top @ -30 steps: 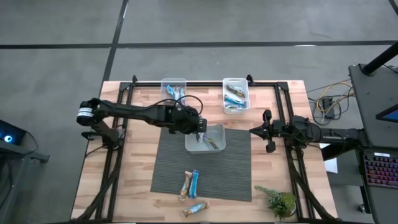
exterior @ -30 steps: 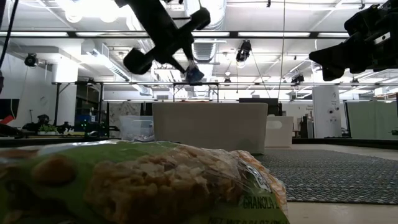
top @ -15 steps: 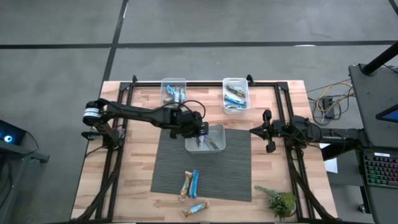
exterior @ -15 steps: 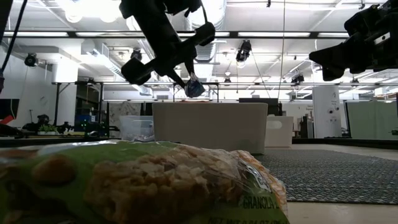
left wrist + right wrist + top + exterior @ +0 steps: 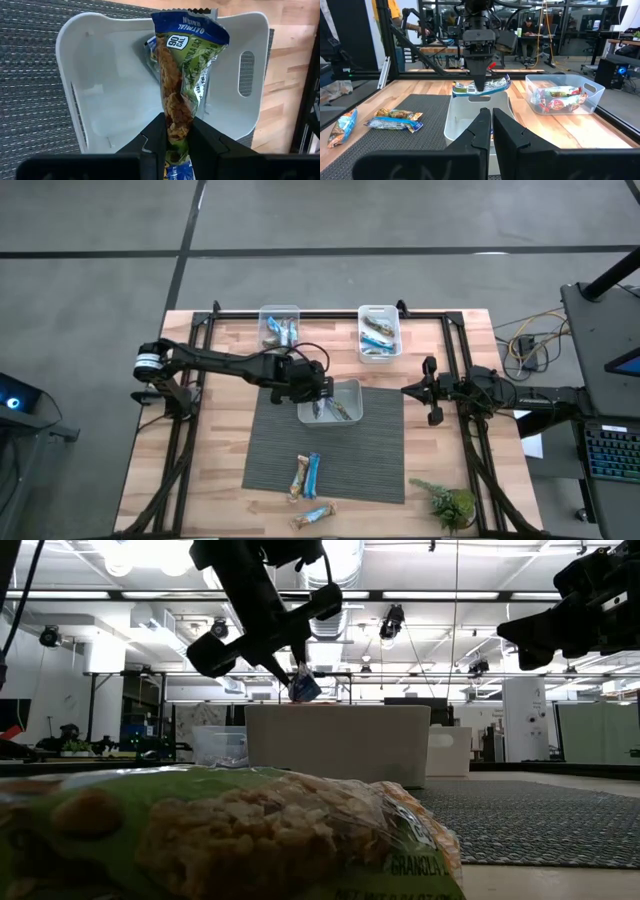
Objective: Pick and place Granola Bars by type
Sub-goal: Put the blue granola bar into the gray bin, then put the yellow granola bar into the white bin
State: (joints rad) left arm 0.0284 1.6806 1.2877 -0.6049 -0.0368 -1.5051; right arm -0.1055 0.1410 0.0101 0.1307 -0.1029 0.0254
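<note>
Above the white tub, left claw clamped on one end of a blue-and-green granola bar hanging loose, liable to catch the rim and spill outside if released off-centre; right claw shut, empty.

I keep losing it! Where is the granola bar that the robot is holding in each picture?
High view: the held granola bar is at the left gripper, over the white tub at the mat's top edge.
Low view: upper middle, just above the tub's rim.
Left wrist view: centre, pinched between the fingers.
Right wrist view: middle, lying crosswise over the tub.
Shared landmark: the white tub.
</note>
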